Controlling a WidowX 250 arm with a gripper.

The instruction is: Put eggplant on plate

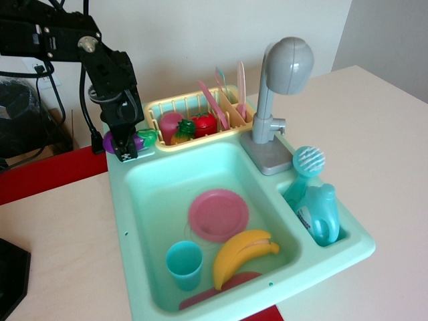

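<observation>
The purple eggplant (138, 140) with its green stem cap lies on the back-left corner ledge of the teal toy sink (127, 200). My gripper (124, 142) is down over the eggplant's middle. One black finger (126, 150) with a checker marker stands in front of it and the other finger is hidden behind. I cannot tell whether the jaws press on it. The round pink plate (218, 214) lies flat on the basin floor, well to the front right of the gripper.
In the basin lie a teal cup (184, 264), a yellow banana (244, 255) and a darker red plate (221, 287) at the front. A yellow dish rack (197, 117) holds red toys and utensils. A grey faucet (281, 87) and a teal bottle (319, 212) stand to the right.
</observation>
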